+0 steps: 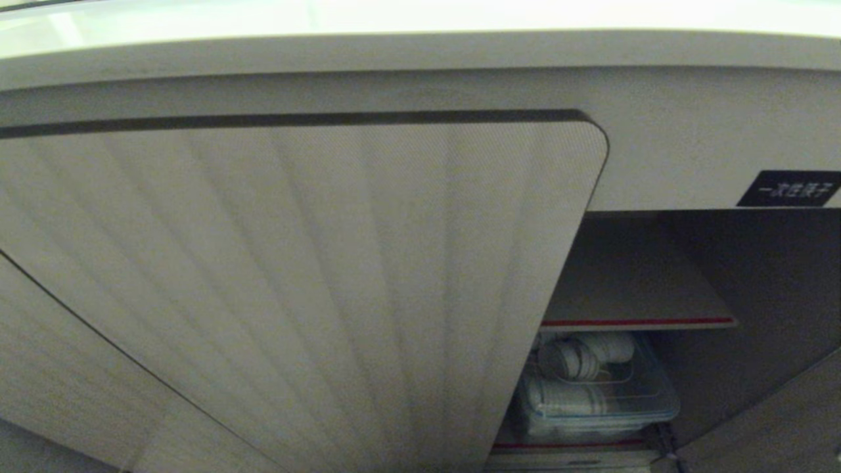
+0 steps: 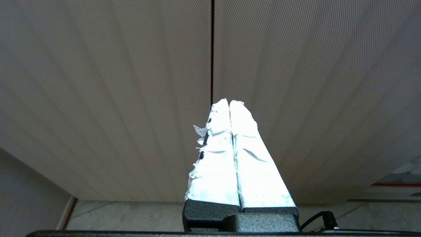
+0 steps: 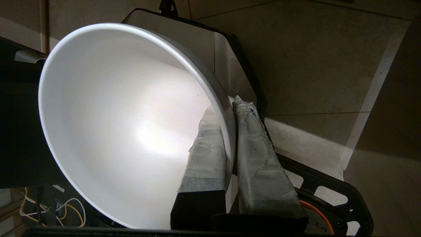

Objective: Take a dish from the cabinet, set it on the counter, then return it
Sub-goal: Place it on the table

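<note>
In the right wrist view the dish [image 3: 125, 125], a plain white round bowl, fills much of the left half of the picture. My right gripper [image 3: 227, 107] is shut on its rim, with one taped finger inside the bowl and the other outside. The bowl hangs over the floor and my own base. The head view shows the cabinet's ribbed beige door [image 1: 295, 276] and the dark open compartment [image 1: 690, 276] to its right, under the pale counter [image 1: 420, 16]. Neither arm shows in that view. My left gripper [image 2: 229, 102] is shut and empty, parked facing the closed ribbed doors.
Inside the opening a red-edged shelf [image 1: 637, 322] sits above a clear bin [image 1: 591, 394] of stacked white dishes. A black label [image 1: 788, 188] is above the opening. An opened door leaf [image 1: 775, 420] juts in at lower right. Tiled floor [image 3: 312, 65] lies below the bowl.
</note>
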Robot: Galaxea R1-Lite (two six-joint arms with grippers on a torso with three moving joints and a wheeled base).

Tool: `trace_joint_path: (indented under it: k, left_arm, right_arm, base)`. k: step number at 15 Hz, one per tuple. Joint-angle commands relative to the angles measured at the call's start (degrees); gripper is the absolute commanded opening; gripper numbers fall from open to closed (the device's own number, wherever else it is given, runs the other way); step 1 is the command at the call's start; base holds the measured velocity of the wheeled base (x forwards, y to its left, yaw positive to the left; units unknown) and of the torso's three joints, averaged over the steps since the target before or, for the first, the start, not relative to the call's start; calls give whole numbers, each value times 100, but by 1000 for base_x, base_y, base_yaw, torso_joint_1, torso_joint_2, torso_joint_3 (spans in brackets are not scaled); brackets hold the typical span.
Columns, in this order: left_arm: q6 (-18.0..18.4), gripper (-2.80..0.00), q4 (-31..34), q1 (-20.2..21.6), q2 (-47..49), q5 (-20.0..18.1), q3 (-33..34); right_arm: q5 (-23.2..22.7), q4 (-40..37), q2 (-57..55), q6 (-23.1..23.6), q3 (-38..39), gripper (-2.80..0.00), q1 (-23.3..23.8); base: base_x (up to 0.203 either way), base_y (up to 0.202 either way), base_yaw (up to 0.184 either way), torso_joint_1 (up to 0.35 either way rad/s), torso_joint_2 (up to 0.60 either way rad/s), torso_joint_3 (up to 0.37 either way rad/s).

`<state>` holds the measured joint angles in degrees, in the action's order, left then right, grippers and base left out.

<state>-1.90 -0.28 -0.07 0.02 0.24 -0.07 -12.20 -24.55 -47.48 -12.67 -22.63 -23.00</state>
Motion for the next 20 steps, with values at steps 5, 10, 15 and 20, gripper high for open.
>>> trace_joint_path:
  k: [5,10,15,20]
  left_arm:
    - [-3,-280,-7,-1,-2,2,-1]
    - [-3,-280,2,-1,-2,2,-1]
    - [-3,-280,2,-1,-2,2,6]
    - [-3,-280,2,-1,-2,2,-1]
  right_arm:
    - [-19,3,-7,-16,109,-280,-2]
    - [-81,48,-77,-16,144,-280,-2]
    - [-116,64,-130,-16,136,-280,-2]
    - [-116,56,-121,-8,118,-280,-11]
  base:
    - [0,0,0,0,0,0]
    - [0,0,0,0,0,0]
    - [0,0,0,0,0,0]
    - [0,0,0,0,0,0]
